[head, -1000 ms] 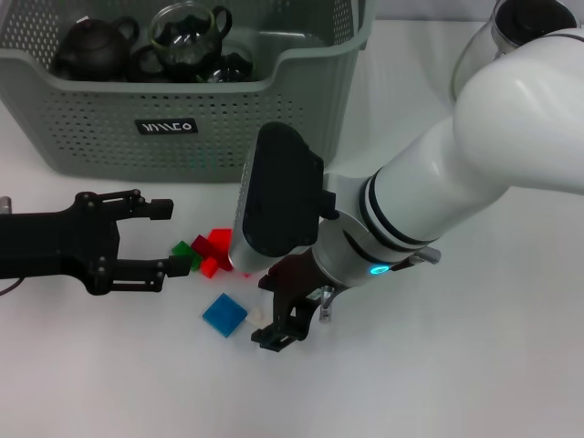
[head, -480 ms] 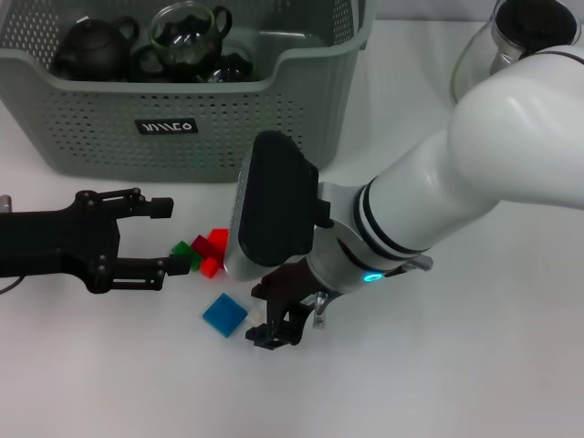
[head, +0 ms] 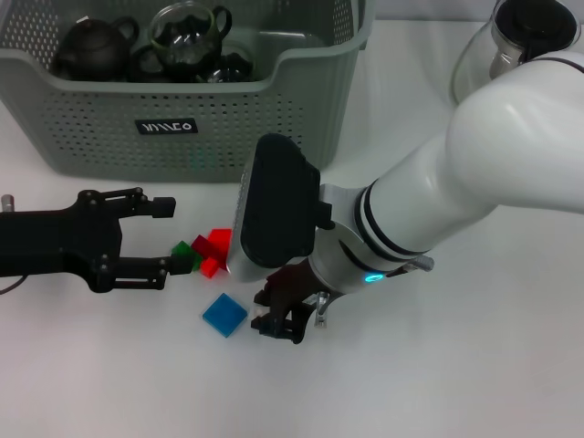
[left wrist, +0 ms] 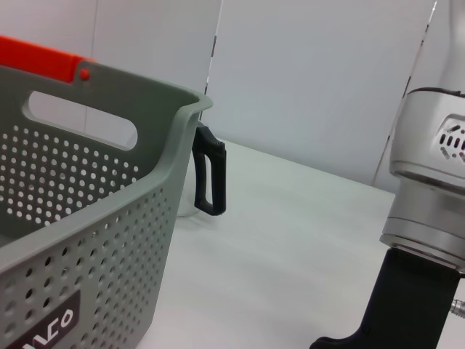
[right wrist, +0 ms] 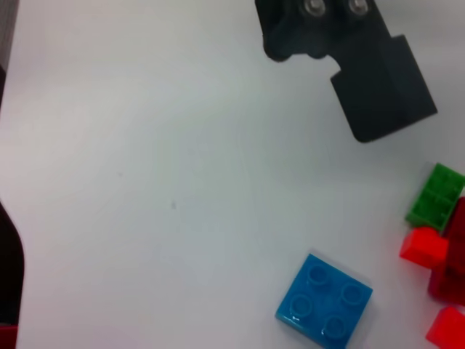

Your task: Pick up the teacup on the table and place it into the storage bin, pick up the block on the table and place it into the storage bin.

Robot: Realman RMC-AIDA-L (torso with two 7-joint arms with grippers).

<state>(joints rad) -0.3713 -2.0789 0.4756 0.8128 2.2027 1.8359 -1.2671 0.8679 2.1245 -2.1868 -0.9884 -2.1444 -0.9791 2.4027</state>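
Resting on smooth white table (head: 474, 365), square studded blue block (head: 224, 316), glossy.

White table (head: 474, 365) holds grey-green bin (head: 274, 119), blue block (head: 224, 315), red blocks (head: 213, 248), green block (head: 185, 252), glass jug (head: 497, 46).

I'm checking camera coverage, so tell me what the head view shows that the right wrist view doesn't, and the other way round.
Only the head view shows the storage bin with a dark teapot and a glass teapot inside, a glass vessel at the far right, the whole left gripper with its fingers apart, and the right gripper low over the table beside the blue block. Only the right wrist view shows the studs on the blue block. Both show the blue block, the green block and the red blocks.
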